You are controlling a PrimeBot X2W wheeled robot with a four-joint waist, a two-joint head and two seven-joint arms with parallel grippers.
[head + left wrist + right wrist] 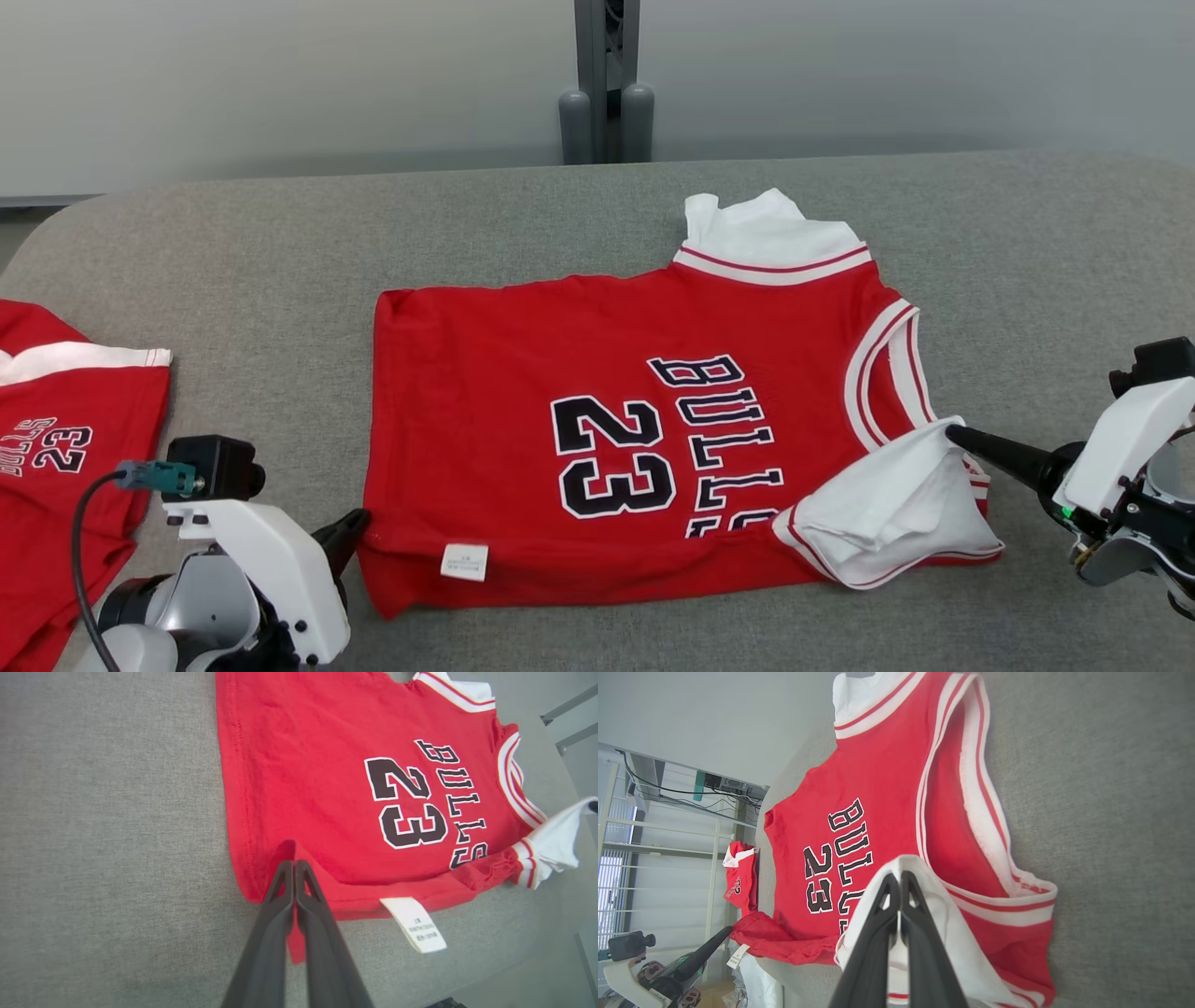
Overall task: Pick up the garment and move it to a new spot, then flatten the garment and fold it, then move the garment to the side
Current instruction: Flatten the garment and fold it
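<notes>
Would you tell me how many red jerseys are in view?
2. One jersey spread at the middle of the table; a second jersey lies at its left edge, partly out of frame.

A shirt [523, 373] lies flat in the middle of the counter [280, 243], collar end to the right. A second shirt [65, 411] lies at the counter's left edge, well apart. The left end effector [353, 525] meets the middle shirt's near left corner, just left of its label [464, 562]. The right end effector [954, 432] touches the sleeve [887, 509] folded over the near right corner. A post [607, 84] stands behind the counter.
</notes>
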